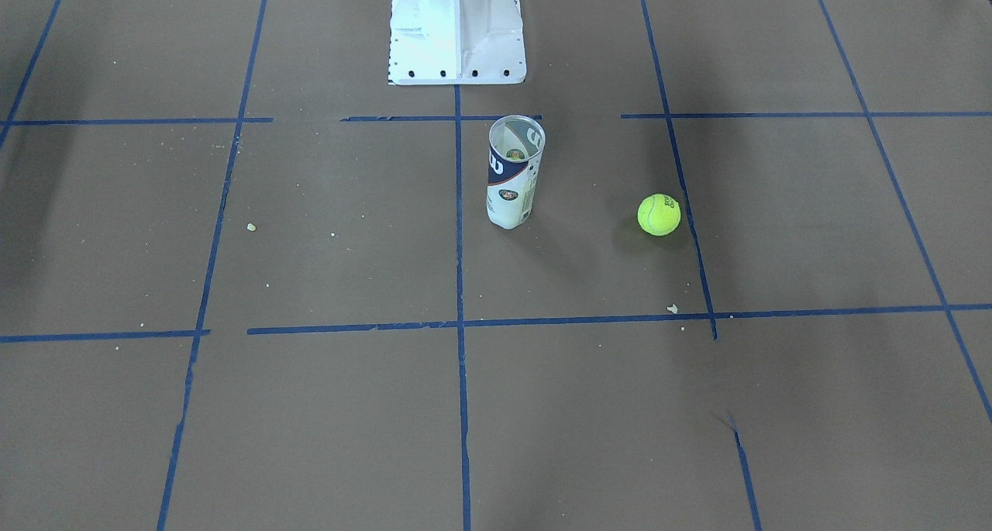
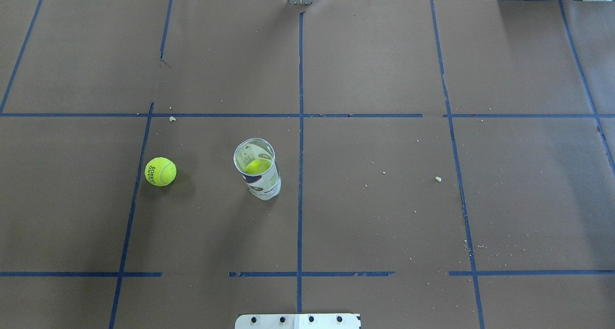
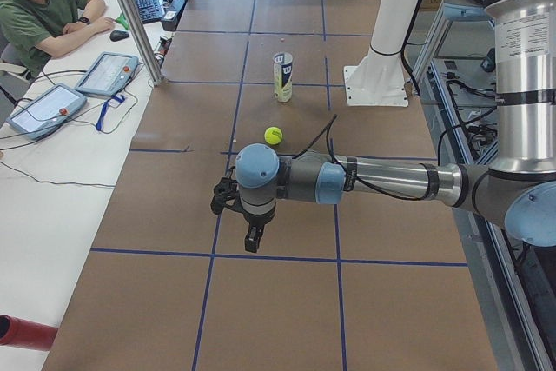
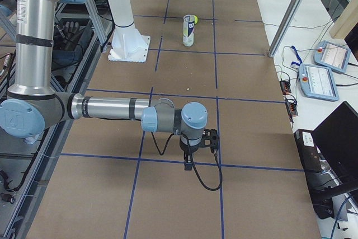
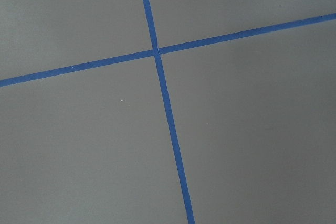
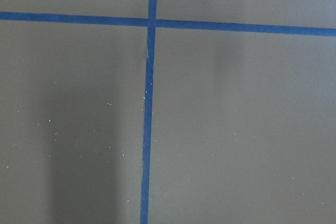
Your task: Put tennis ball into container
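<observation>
The tennis ball (image 1: 659, 215) (image 2: 160, 171) (image 3: 273, 135) lies loose on the brown table, on the robot's left of the container. The container (image 1: 514, 174) (image 2: 258, 175) (image 3: 282, 77) (image 4: 190, 31) stands upright and open-topped near the centre line. A yellow-green shape (image 2: 257, 165) shows inside it. My left gripper (image 3: 253, 241) hangs over the table well short of the ball, wide open. My right gripper (image 4: 189, 163) hangs far from the can, likewise wide open. Neither wrist view shows fingers.
The white robot pedestal (image 1: 457, 27) stands behind the can. Blue tape lines (image 2: 300, 141) grid the brown paper. An operator (image 3: 43, 15) sits at a side bench with tablets (image 3: 109, 74). A metal post (image 3: 130, 15) rises at the table's edge.
</observation>
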